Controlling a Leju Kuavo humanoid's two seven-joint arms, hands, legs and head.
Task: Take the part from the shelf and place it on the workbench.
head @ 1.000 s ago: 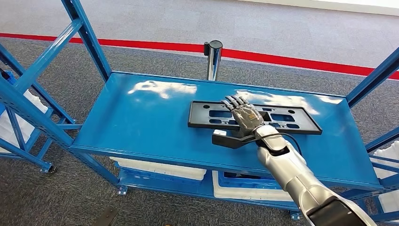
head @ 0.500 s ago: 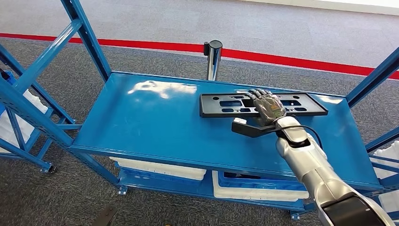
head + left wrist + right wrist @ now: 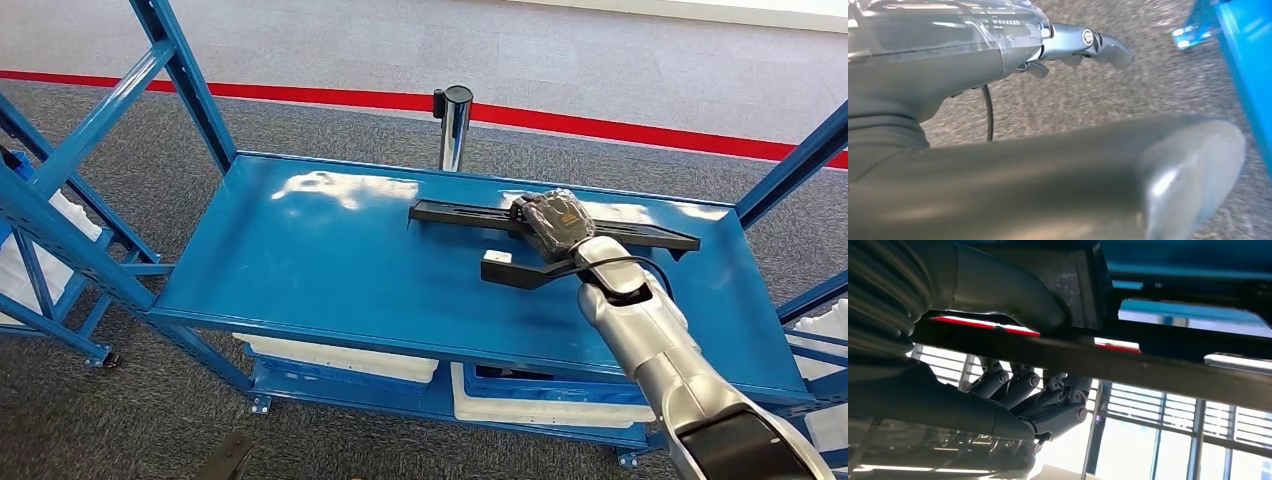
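part [image 3: 470,213] | gripped by right hand [image 3: 553,222] | above shelf [image 3: 330,265]

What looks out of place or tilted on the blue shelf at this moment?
Only the black slotted plate stands out: it no longer lies flat but is tipped up on edge near the far side of the blue shelf, because the right hand grips it. Nothing looks spilled or damaged.

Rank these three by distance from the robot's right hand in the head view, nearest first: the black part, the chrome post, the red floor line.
1. Black part: gripped by the right hand, above the blue shelf.
2. Chrome post: behind the shelf's far edge.
3. Red floor line: on the carpet beyond the post.
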